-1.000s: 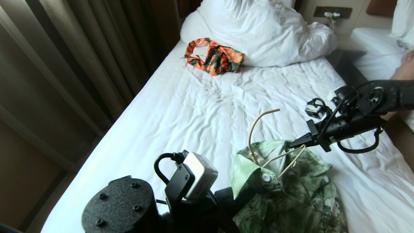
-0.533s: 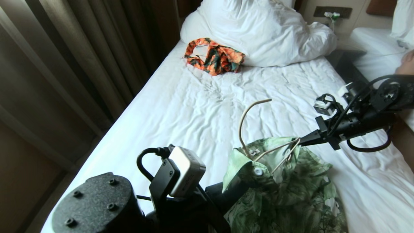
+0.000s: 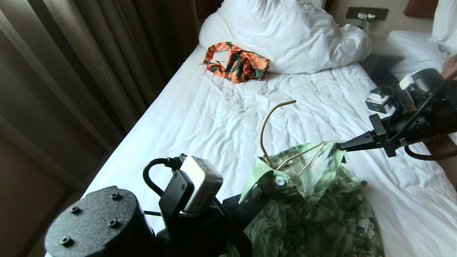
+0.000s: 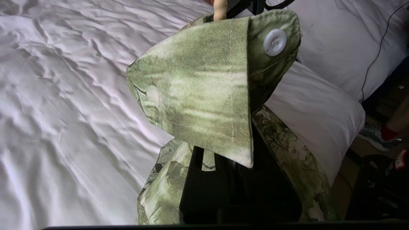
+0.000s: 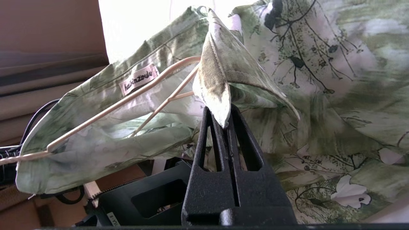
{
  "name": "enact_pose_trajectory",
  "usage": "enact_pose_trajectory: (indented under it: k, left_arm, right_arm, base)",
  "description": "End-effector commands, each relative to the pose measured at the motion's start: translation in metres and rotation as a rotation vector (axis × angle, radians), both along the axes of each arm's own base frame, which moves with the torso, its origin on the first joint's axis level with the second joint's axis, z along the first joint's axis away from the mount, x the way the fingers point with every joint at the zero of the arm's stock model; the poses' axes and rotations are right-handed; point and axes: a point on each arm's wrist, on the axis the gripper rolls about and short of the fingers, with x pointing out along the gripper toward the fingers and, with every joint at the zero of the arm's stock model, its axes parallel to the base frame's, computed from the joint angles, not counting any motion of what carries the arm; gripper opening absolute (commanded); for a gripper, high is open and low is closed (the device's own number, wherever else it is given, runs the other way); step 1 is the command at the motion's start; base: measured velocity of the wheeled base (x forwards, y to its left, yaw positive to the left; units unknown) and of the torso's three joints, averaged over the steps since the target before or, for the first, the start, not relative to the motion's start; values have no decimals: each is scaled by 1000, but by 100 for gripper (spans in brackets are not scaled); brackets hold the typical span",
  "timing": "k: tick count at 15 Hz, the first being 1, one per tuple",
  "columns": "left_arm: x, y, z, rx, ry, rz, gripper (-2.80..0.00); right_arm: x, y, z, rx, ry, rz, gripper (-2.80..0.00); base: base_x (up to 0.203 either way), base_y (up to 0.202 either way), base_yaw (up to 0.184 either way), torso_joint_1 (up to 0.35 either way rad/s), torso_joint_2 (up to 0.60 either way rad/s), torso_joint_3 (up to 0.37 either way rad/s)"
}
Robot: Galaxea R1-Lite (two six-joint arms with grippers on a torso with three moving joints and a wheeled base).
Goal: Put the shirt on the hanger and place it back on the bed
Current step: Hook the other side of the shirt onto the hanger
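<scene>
The green floral shirt (image 3: 314,210) is bunched at the near side of the bed (image 3: 214,117). The cream hanger (image 3: 266,128) stands in its collar with the hook up and both arms inside the neck opening. My right gripper (image 3: 341,146) is shut on a collar tip and stretches it to the right. In the right wrist view the gripper (image 5: 222,123) pinches that tip of the shirt (image 5: 220,95) beside the hanger (image 5: 127,99). My left gripper (image 3: 250,207) is shut on the shirt under the other collar flap. That flap of the shirt (image 4: 204,83) hides the left gripper's (image 4: 230,169) tips.
An orange-and-green garment (image 3: 237,62) lies by the heaped white duvet (image 3: 296,32) at the head of the bed. Brown curtains (image 3: 89,64) hang along the left. A second bed (image 3: 414,46) stands at the right, where a person's hand (image 3: 450,66) shows at the edge.
My right gripper has pulled up and slightly to the right, drawing the collar over the hanger's arm. The left arm and the hanger's hook have shifted left.
</scene>
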Motion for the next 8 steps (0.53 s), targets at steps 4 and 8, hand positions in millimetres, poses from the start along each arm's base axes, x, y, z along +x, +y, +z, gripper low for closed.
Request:
enact_pose_trajectory:
  k: [4, 8]
  left_arm:
    - [-2, 2, 3, -7, -8, 6, -280]
    - [-7, 1, 1, 8, 1, -5, -280]
  right_arm:
    - [-12, -2, 19, 2, -65, -3, -280]
    - [-15, -1, 37, 4, -131, -2, -280]
  base:
    - [0, 0, 0, 0, 0, 0]
    - [0, 0, 0, 0, 0, 0]
